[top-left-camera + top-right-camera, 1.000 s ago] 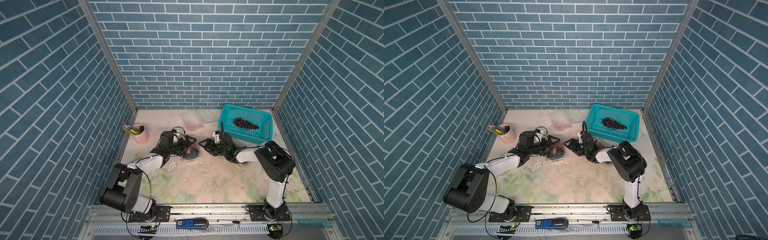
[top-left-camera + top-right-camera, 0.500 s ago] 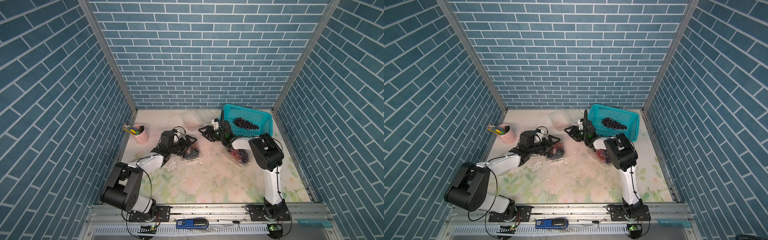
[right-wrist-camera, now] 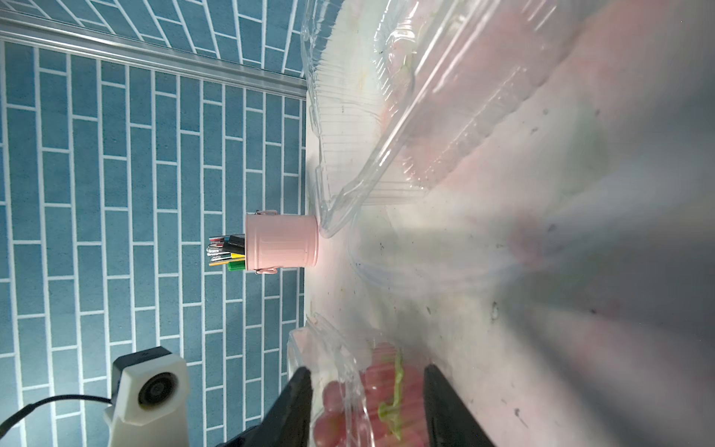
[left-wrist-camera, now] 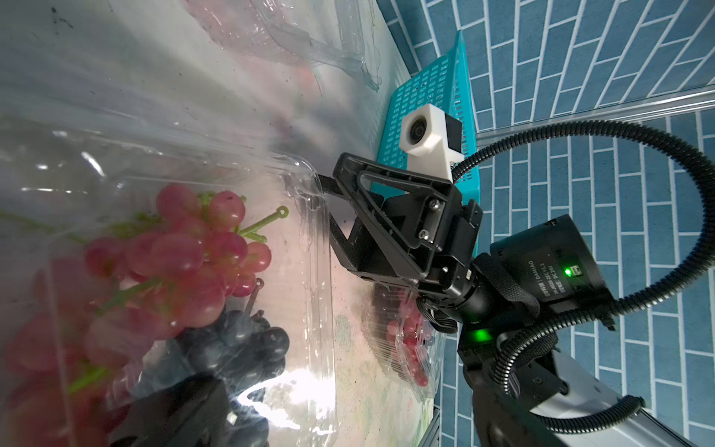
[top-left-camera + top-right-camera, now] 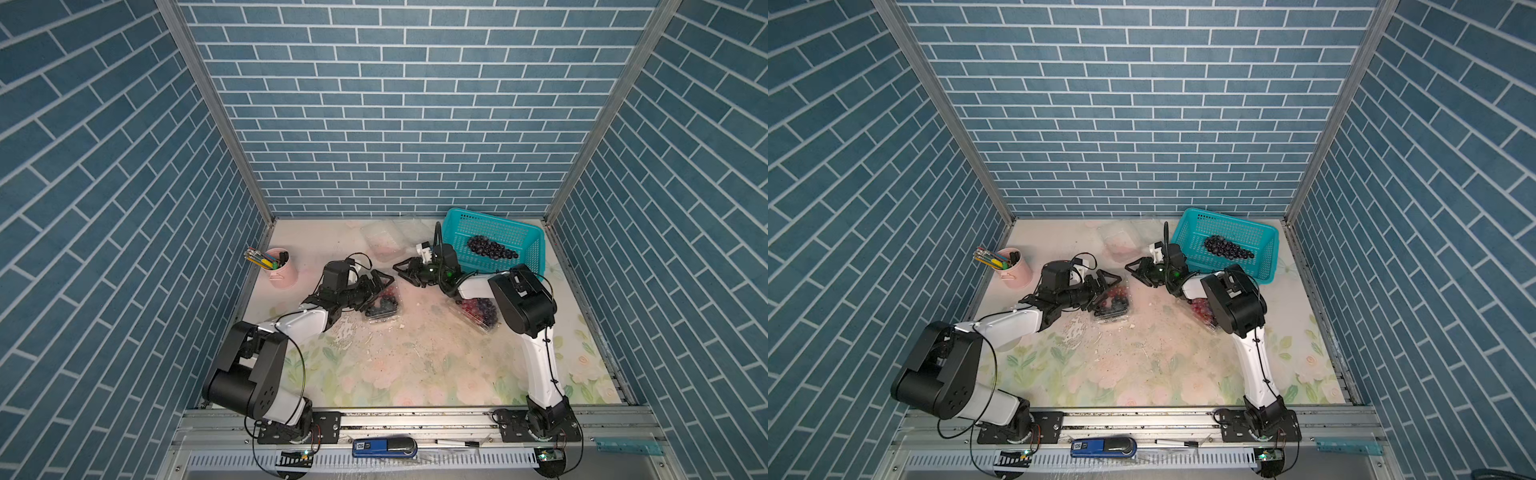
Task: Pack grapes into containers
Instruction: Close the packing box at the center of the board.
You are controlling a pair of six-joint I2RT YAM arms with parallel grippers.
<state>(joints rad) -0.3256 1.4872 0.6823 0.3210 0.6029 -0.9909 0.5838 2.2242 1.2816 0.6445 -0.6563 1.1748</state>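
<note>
Grapes, three groups, read from the left gripper [image 5: 377, 293] across to the right gripper [image 5: 405, 276]. The pen cup [image 5: 282, 268] stands well off the left gripper's outer side. That gripper's jaws are spread wide at the near end of the left container [image 5: 380, 319]. Its wrist view shows both fingers, dark, blurred and cut off by the frame, so contact with the plastic cannot be made out. Inside, just ahead of the fingertips, lie a red bunch [image 4: 185, 247] and a dark bunch [image 4: 232, 348], their nearer berries smeared by the clear wall. The red bunch's green stem [image 4: 267, 222] points toward the right gripper.

An empty container [image 5: 382, 243], faint in both top views, lies beyond the gap between the two grippers. The right gripper's jaws stand apart, astride the far rim of the left container. The right wrist view alone shows the thin plastic edge [image 3: 348, 387] between the separated fingers [image 3: 294, 406]; the left wrist view alone shows one fingertip at the corner tab. Behind this gripper, under its arm, the right container [image 5: 485, 330] of mixed berries is half hidden. Beyond its wrist, the basket [image 5: 490, 222] holds a dark basket bunch [image 5: 492, 248], long axis along the basket's longer side, seen only in the top views.
</note>
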